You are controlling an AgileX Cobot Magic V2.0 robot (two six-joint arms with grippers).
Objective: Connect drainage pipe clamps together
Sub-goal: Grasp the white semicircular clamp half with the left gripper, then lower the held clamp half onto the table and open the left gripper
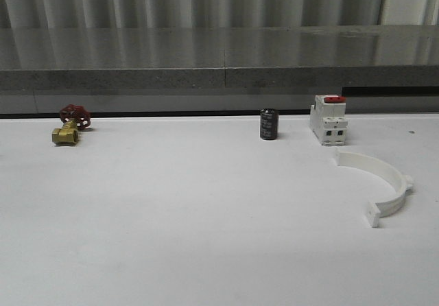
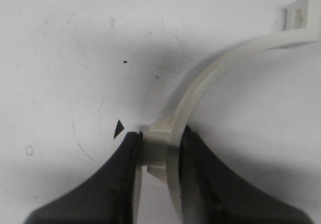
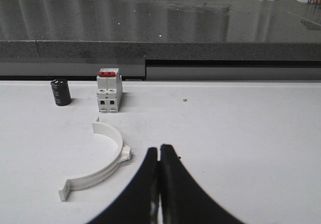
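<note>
One white half-ring drainage pipe clamp (image 1: pixel 391 172) lies flat on the white table at the right, just in front of the breaker. The right wrist view shows the same clamp (image 3: pixel 89 179) a short way to the side of my right gripper (image 3: pixel 160 148), which is shut with nothing between its fingers. My left gripper (image 2: pixel 160 136) is shut on a second clamp half (image 2: pixel 215 71), pinching it at the side lug on its band. Its arc curves away over the table to a square end tab (image 2: pixel 301 13).
A white breaker with a red top (image 1: pixel 328 119) and a black cylinder (image 1: pixel 269 124) stand at the back of the table. A brass valve with a red handle (image 1: pixel 70 124) sits at the back left. A grey ledge (image 1: pixel 219 79) runs behind the table.
</note>
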